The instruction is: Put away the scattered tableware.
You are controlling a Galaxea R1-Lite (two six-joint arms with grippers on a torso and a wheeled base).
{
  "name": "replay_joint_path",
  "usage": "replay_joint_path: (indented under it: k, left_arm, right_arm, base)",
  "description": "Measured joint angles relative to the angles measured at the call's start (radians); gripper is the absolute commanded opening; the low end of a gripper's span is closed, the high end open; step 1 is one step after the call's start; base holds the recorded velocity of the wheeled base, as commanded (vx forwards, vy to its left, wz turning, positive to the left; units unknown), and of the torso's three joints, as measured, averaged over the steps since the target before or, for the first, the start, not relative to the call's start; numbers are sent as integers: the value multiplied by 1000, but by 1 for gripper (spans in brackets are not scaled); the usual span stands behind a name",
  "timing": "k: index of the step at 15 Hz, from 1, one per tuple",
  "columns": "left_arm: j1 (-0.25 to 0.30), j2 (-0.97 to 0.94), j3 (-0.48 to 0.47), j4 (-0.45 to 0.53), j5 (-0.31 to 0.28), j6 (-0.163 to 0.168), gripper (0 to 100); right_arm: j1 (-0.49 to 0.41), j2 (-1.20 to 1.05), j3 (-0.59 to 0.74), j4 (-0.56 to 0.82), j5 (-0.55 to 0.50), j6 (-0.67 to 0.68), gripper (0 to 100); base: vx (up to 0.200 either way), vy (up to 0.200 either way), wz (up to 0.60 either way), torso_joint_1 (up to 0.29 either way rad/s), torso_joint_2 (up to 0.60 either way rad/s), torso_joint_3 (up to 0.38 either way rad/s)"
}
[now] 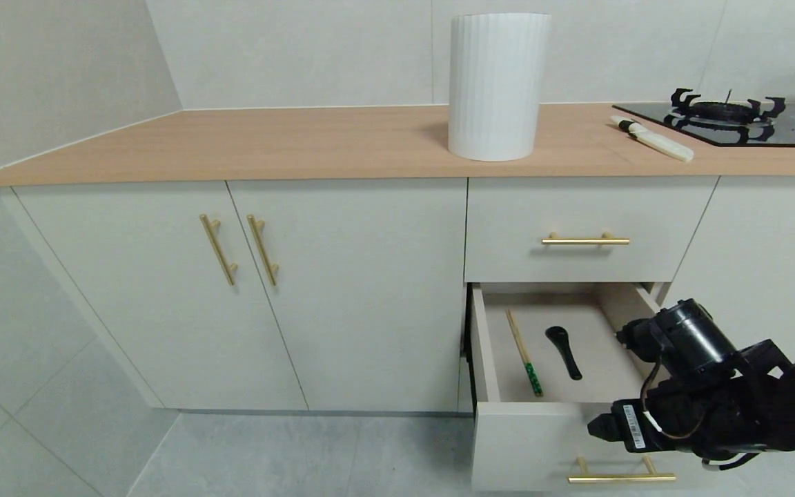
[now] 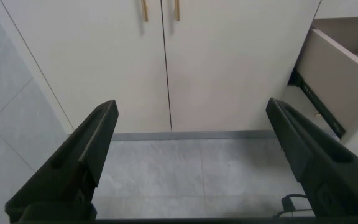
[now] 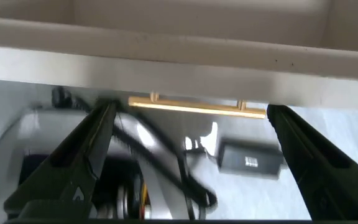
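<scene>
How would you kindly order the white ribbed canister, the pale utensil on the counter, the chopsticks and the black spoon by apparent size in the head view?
1. white ribbed canister, clearly the largest.
2. chopsticks and pale utensil: similar length, and the utensil lies farther away, so I leave them unranked.
3. black spoon, the smallest.

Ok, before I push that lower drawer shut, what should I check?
1. Chopsticks fully inside the drawer: ok.
2. Black spoon inside, behind the front panel: ok.
3. Right gripper open, facing the drawer handle, not gripping it: ok.
4. Left gripper open, empty, off by the cabinet doors: ok.
5. All tableware stowed: not ok; a white knife lies on the countertop beside the hob.
6. Drawer's back end under the upper drawer: cannot tell.
</scene>
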Motion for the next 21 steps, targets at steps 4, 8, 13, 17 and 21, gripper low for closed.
replay_joint_path:
  k: [4, 8, 13, 17, 21]
  left_arm:
    - [0, 0, 0, 0, 0, 0, 100]
    - [0, 0, 0, 0, 0, 0, 100]
    - [0, 0, 0, 0, 0, 0, 100]
    - [0, 0, 0, 0, 0, 0, 100]
    - [0, 0, 0, 0, 0, 0, 100]
  right_arm:
    - [-37, 56, 0, -120, -4, -8, 100]
    - [-63, 144, -44, -203, -5, -48, 100]
    - [-113, 288, -153, -374, -2, -148, 100]
    - [-146, 403, -207, -606, -3, -179, 100]
    - [-175, 492, -208, -756, -4, -179, 100]
  base:
    - [0, 0, 0, 0, 0, 0]
    - [0, 0, 0, 0, 0, 0]
    - [0, 0, 0, 0, 0, 0]
    - [0, 0, 0, 0, 0, 0]
    - [0, 0, 0, 0, 0, 0]
